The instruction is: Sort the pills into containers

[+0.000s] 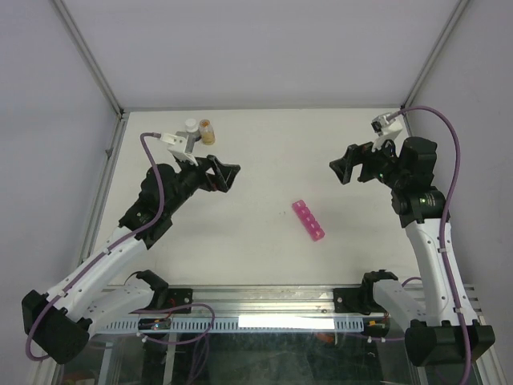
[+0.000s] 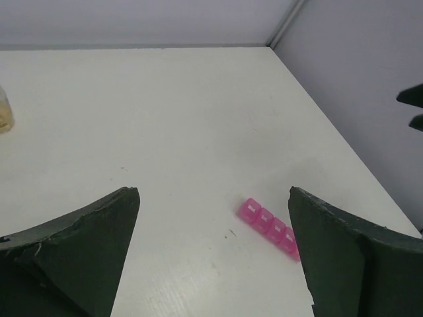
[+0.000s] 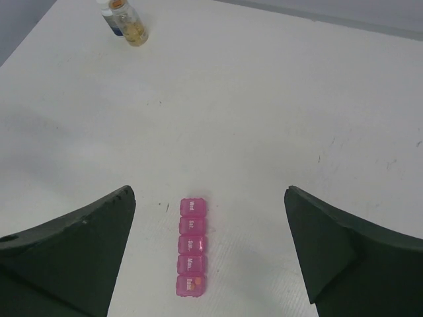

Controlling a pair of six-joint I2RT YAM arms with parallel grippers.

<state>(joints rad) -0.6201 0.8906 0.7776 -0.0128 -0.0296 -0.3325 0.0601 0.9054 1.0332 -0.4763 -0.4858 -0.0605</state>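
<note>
Both arms hover over the white tabletop (image 1: 264, 257), nothing held. L gripper (image 1: 232, 176): jaws spread wide, empty. R gripper (image 1: 337, 172): same, wide apart & empty.

The bright-pink translucent plastic pill-box strip (image 3: 192, 247) lies flat on the table, apart from both grippers, nearer the R arm & closer to the bases. R wrist view shows five joined square compartments, day labels up; lids look closed. A small amber vial (image 1: 208, 131) & a white-capped dark bottle (image 1: 191, 127) stand side by side at the far edge, just beyond the L gripper. No loose pills visible.

Judgement: task barely begun, step in hand is prob. the first reach. To do it well:
- R wrist cam frames the strip lengthwise btw its fingers, but R must move over it & tilt down first, then pinch across the short width, mid-strip, not at an end.
- Strip looks light & slick, likely to skid or pivot. Close slowly, keep it pressed to the table.
- Leave the lid edges free for opening.
- L takes the vial w/o nudging the bottle beside it.
</note>
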